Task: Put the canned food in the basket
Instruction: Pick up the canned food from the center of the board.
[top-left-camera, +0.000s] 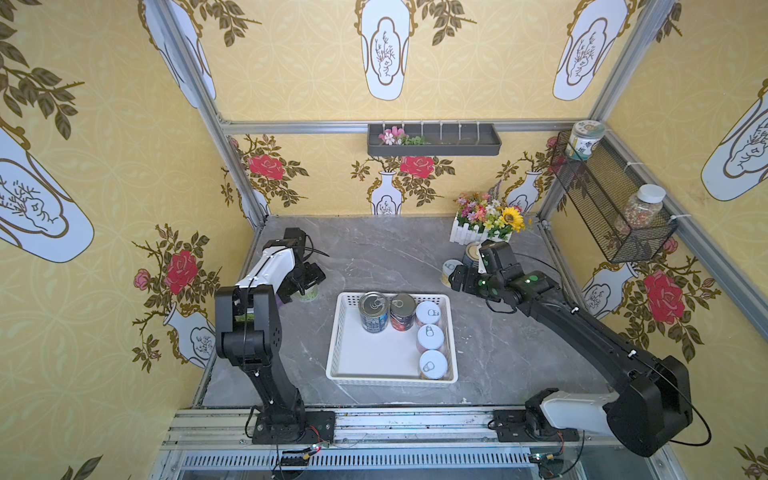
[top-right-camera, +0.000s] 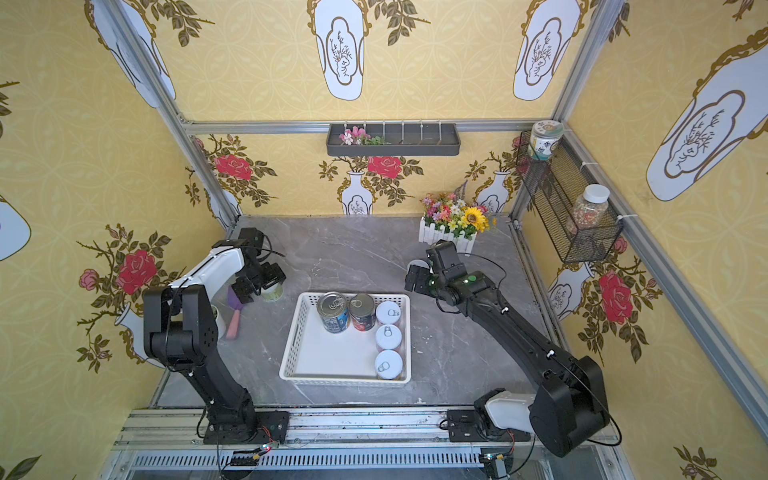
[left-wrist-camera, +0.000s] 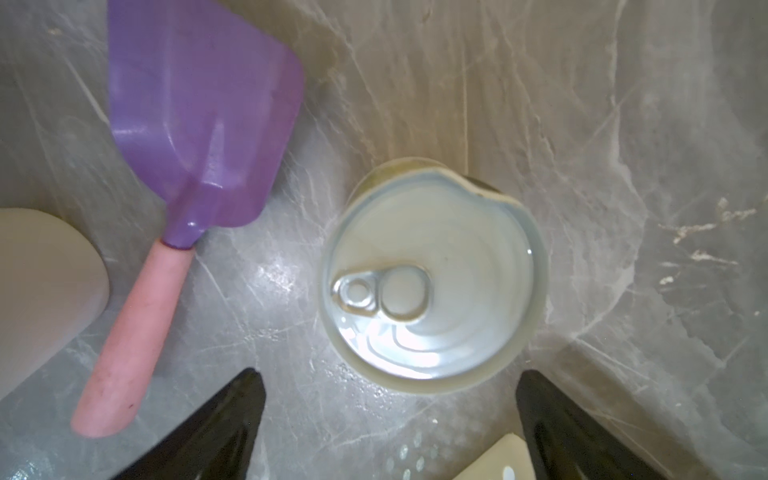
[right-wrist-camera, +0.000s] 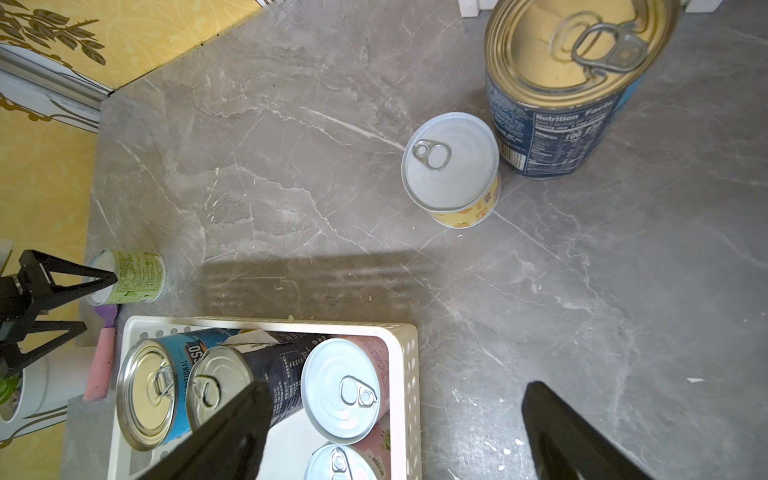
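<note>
5 cans (top-left-camera: 428, 337) placed in basket (top-left-camera: 335, 336); 3 to be moved off surface (top-left-camera: 374, 257): green can (left-wrist-camera: 432, 282), yellow can (right-wrist-camera: 451, 166), tall blue can (right-wrist-camera: 557, 120). Both jaws apart, prob. empty.

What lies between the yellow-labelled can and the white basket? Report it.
Bare tabletop only, between yellow-labelled can and basket, per the right wrist view.

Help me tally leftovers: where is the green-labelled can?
In both top views the green-labelled can stands left of the basket, outside it, beside the purple scoop, below the open left hand.
</note>
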